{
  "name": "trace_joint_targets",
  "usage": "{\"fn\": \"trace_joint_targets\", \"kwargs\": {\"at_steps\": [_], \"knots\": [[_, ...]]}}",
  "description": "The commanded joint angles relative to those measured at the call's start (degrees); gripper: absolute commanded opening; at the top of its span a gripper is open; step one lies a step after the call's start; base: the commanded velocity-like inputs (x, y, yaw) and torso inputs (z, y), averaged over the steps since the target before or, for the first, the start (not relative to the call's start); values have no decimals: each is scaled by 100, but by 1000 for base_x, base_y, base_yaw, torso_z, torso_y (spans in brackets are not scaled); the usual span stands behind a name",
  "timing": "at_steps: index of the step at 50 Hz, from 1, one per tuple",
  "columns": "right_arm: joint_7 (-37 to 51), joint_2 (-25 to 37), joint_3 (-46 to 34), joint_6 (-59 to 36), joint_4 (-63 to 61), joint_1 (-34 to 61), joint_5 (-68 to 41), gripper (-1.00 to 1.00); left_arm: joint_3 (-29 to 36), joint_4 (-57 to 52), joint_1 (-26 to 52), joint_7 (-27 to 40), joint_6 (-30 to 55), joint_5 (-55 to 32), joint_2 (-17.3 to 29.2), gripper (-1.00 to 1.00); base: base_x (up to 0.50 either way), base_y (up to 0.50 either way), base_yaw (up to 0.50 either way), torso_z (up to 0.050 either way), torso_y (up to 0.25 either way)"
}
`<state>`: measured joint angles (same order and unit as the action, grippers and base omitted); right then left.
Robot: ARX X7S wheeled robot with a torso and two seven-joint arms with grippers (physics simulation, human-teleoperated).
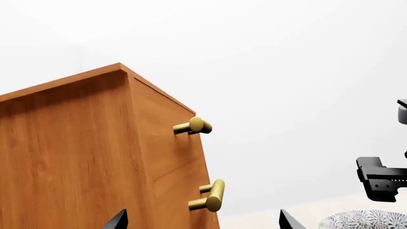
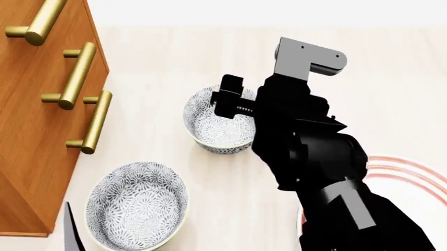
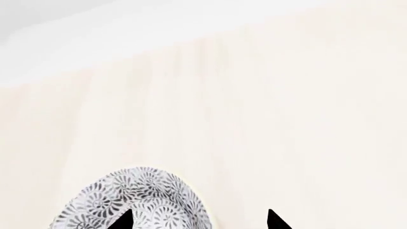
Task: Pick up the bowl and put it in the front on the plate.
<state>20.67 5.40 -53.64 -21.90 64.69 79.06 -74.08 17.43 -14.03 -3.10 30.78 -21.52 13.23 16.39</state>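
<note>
Your right gripper (image 3: 198,220) is hanging over the far bowl (image 2: 218,125), its arm covering that bowl's side away from the cabinet (image 2: 35,130). In the right wrist view the two fingertips are standing apart, one over the bowl's patterned wall and one past the rim, gripping nothing. A second bowl (image 2: 136,206) is sitting nearer you, beside the cabinet. The plate (image 2: 409,170) is lying beyond the arm from the cabinet. Your left gripper (image 1: 202,222) is showing spread tips, holding nothing.

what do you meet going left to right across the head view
wooden cabinet → brass handles → near floral bowl → far floral bowl → right arm → red-ringed plate
</note>
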Motion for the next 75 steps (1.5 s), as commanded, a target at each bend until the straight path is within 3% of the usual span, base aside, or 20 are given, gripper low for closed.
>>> {"fn": "trace_joint_targets", "kwargs": {"at_steps": [1,75], "knots": [[480,390,318,-255,-1260,-401,-224,100,-80,17,-1,-92,11,127,-90,100,0,0,0,0,0],[693,462,245,-243,-1793,-1003,-302,100,117,25,63,-55,252,36,27,100,0,0,0,0,0]]}}
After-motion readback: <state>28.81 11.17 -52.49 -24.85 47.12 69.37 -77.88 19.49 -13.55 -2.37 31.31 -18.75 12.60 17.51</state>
